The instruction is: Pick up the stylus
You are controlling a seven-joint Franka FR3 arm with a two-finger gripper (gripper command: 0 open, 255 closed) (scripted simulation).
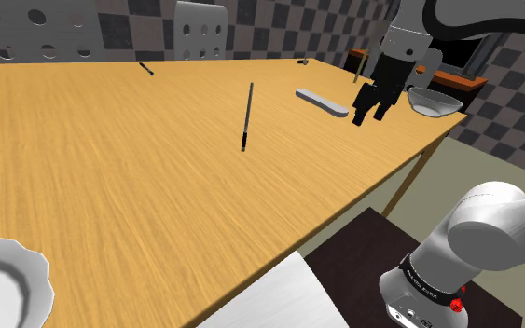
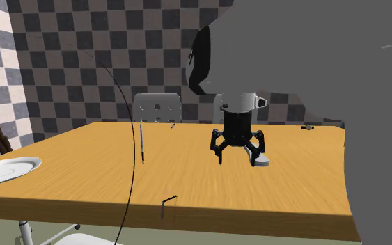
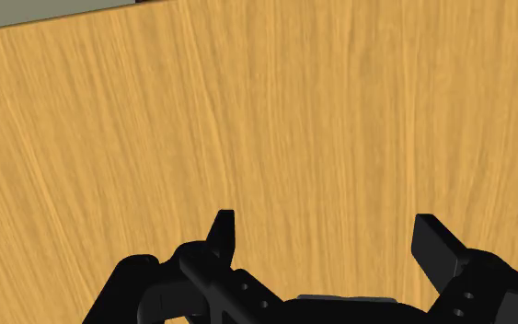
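The stylus (image 1: 247, 116) is a thin dark rod standing upright on the wooden table (image 1: 111, 177); in the second exterior view the stylus (image 2: 141, 143) is to the left of the arm. My gripper (image 1: 369, 117) hangs open just above the table, well off toward the shoulder view's right of the stylus, near the table's edge. From the second exterior view the gripper (image 2: 237, 157) points straight down with its fingers spread. In the wrist view the gripper (image 3: 330, 241) has bare wood and nothing else between its fingers.
A flat grey oblong object (image 1: 322, 102) lies beside the gripper. A grey bowl (image 1: 435, 101) sits at the table's corner. A white plate (image 1: 4, 284) stands at the near left. Perforated chair backs (image 1: 201, 30) rise behind the table. A small dark item (image 1: 146, 68) lies far back.
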